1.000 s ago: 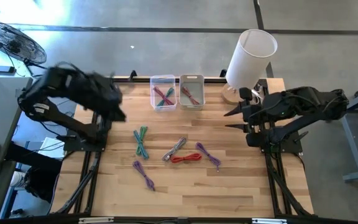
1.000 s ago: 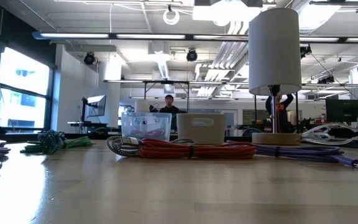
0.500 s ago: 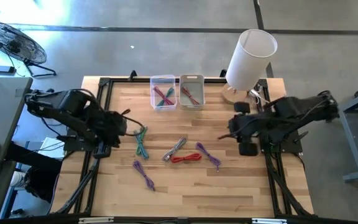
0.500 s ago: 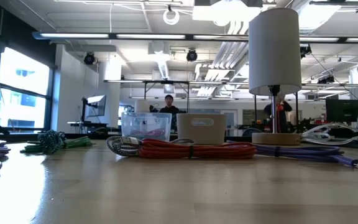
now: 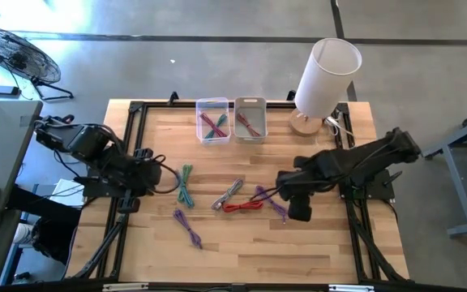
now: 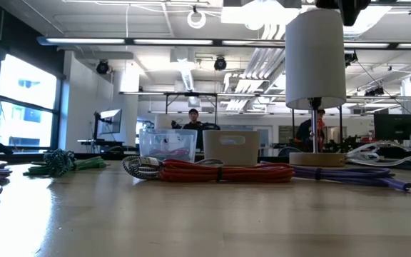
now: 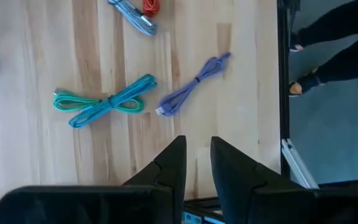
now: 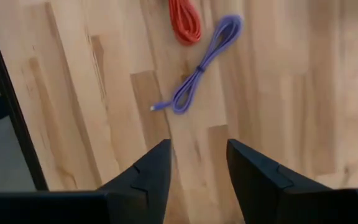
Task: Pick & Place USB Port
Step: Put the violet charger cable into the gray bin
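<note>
While both dark arms reach in over the light wooden table (image 5: 314,243), neither gripper holds anything. The right gripper (image 5: 280,191) hangs over the right-centre of the table, its two dark fingers (image 8: 143,174) parted with a clear gap and only bare wood between them; just ahead of it lies a bundled purple USB cable (image 8: 201,67), tied at its middle, with the coiled red cable (image 5: 242,206) just beside it. The left gripper (image 5: 162,169) sits near the left edge, its fingers (image 7: 169,167) standing only a little apart, with a narrow slot between them and nothing in it. Near it on the wood lies a teal-green cable bundle (image 7: 104,102), and a second purple cable bundle (image 7: 194,85) rests on the near side of that. A grey braided cable (image 5: 227,193) touches the red one near the table's middle. At the far edge stand two small bins side by side: a clear plastic bin (image 5: 212,106) on the left and a white bin (image 5: 250,102) on the right, the left containing red and green cables, the right only a red one. Right of them is a white-shaded table lamp (image 5: 326,75) on a round wooden base.
</note>
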